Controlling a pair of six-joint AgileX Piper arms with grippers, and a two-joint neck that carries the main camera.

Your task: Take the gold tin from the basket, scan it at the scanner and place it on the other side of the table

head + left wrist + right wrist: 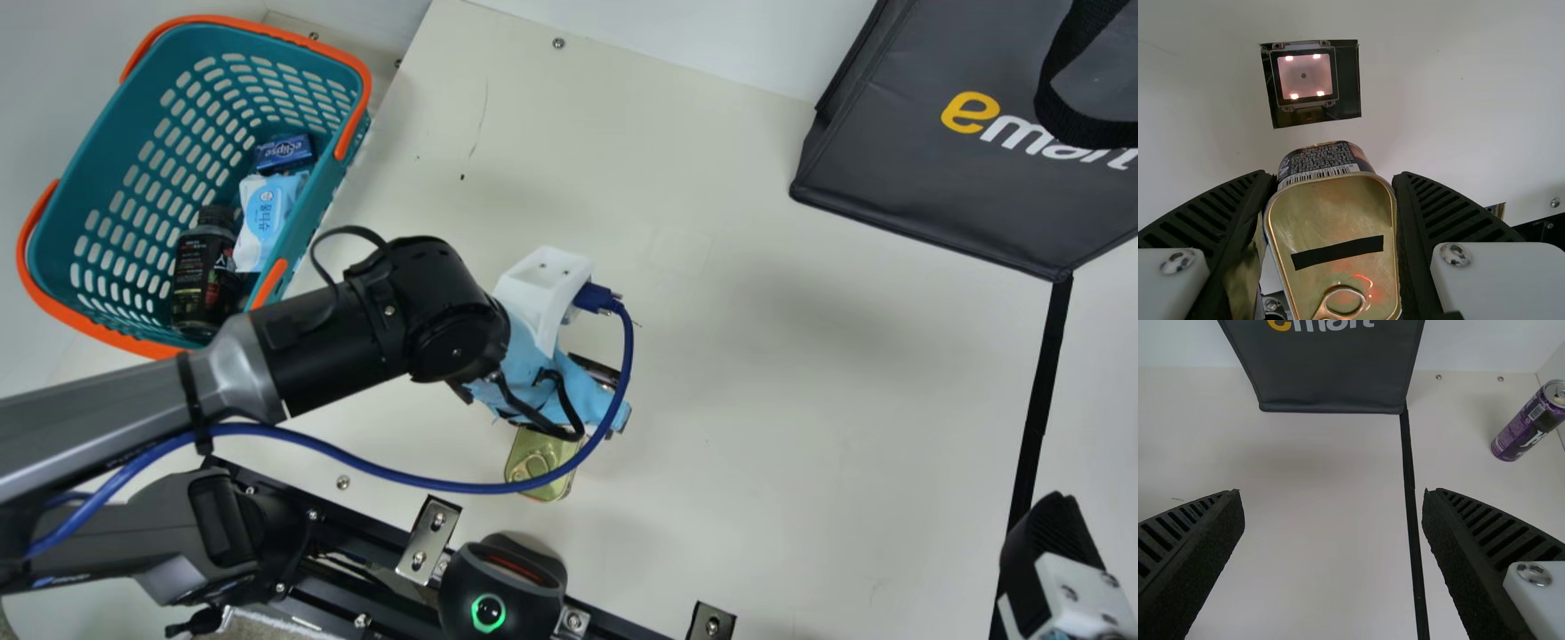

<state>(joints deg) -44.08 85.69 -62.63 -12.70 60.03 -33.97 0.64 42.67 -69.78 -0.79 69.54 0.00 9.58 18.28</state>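
- Two ribbed fingers of our left gripper (569, 391) are closed on the gold tin (539, 464), one against each side of it.
- In the left wrist view we see the tin between the tips of our left gripper (1333, 179), its lid facing our camera, with a pull ring (1341, 303) and a short black strip across the metal.
- We have the tin right near the scanner (1305, 79), which sits in a dark opening in the table (756, 400) with four small lights glowing; the side with the barcode (1319, 175) is turned towards it.
- Our right gripper (1049, 564) is at the other side of the table, its fingers spread wide with nothing between them.
- On our left stands the teal basket (98, 156) with orange handles, and in it we can see a dark bottle (200, 276), a light blue and white pack (265, 218) and a small blue box (284, 153).
- Over on the right we have the dark grey bag (925, 133), and from near its lower corner a black line (1042, 400) runs down the table.
- Across that line from the scanner side stands a purple can (1525, 423).
- At the near edge of the table we find a black device (489, 587) with a green light ring.
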